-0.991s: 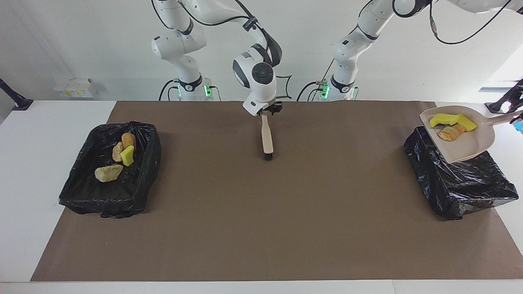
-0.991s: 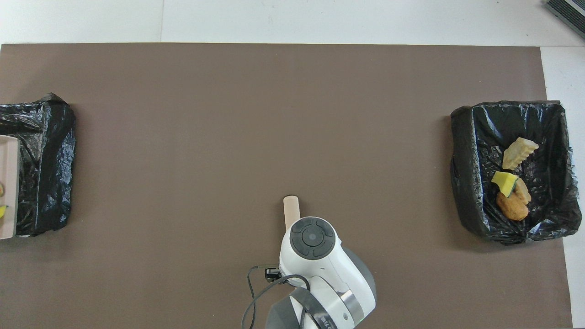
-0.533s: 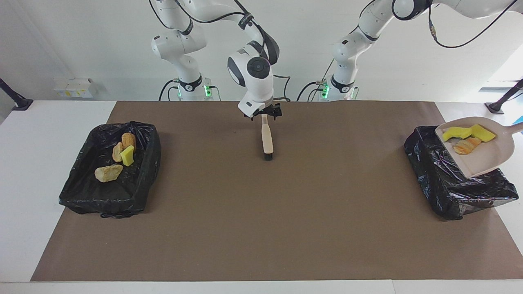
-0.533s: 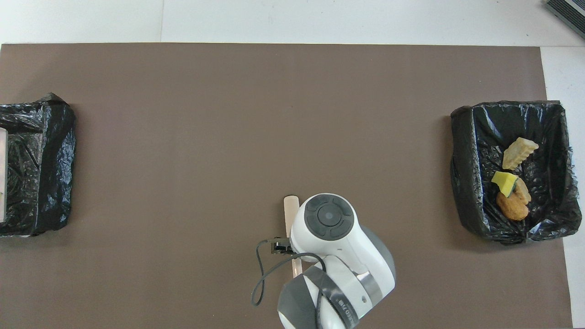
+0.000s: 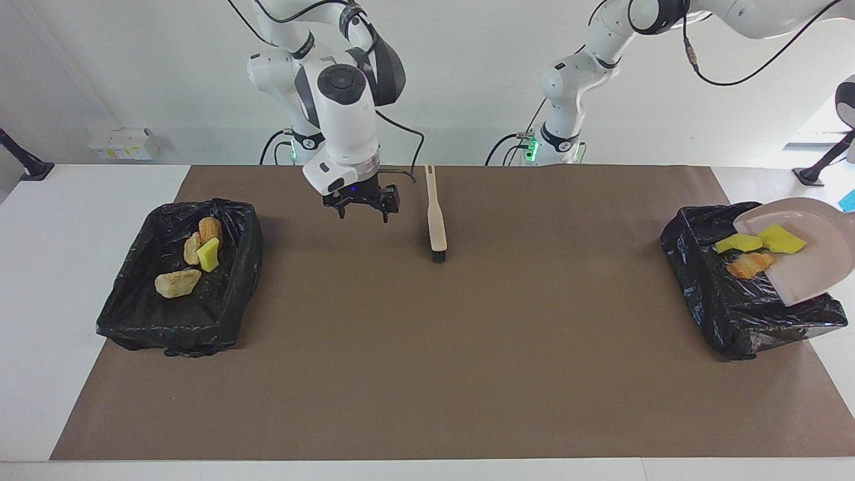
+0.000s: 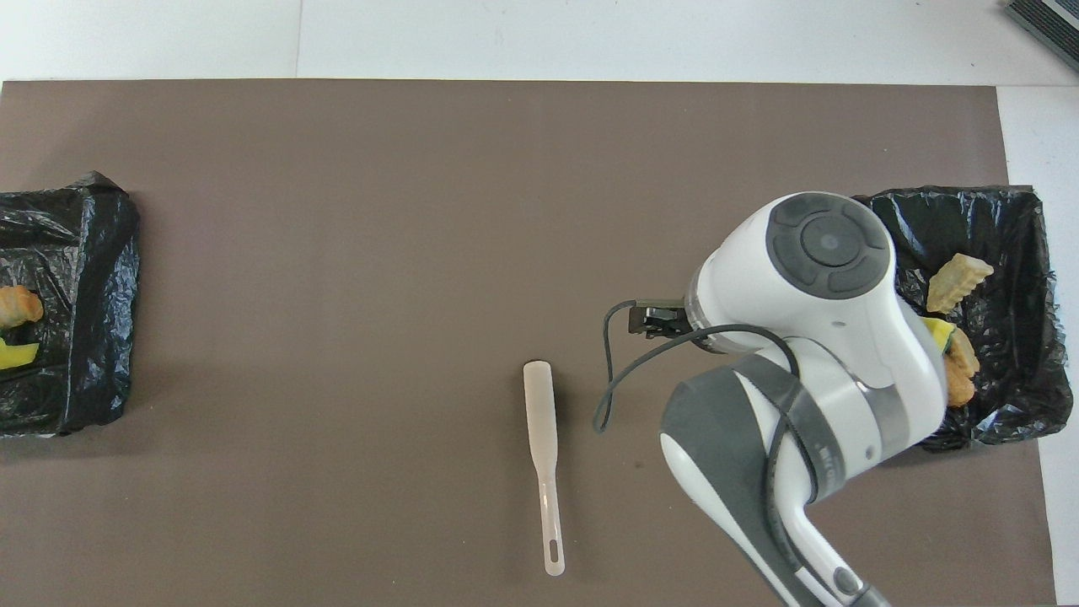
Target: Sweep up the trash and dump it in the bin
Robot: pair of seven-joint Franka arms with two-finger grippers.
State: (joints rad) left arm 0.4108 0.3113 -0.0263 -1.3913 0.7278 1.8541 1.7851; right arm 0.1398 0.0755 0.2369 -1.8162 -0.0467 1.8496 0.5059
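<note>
The beige dustpan (image 5: 811,257) hangs steeply tilted over the black-lined bin (image 5: 748,307) at the left arm's end. Its handle runs out of view toward my left gripper, which does not show. Three pieces of trash are dropping off its lower lip into the bin: a yellow wedge (image 5: 781,239), another yellow one (image 5: 738,242) and an orange lump (image 5: 748,264). From overhead, the orange lump (image 6: 17,305) shows above that bin (image 6: 84,303). My right gripper (image 5: 363,207) hangs open and empty over the mat, apart from the brush (image 5: 436,217), which lies flat.
A second black-lined bin (image 5: 133,314) stands at the right arm's end with several trash pieces (image 5: 177,282) in it. The right arm's wrist (image 6: 826,278) covers part of that bin (image 6: 1011,244) from overhead. The brush (image 6: 544,438) lies mid-mat near the robots.
My right gripper opened, left the brush handle and swung toward the right arm's end. The dustpan tipped steeper and lower over the bin, and the trash slid off its lip.
</note>
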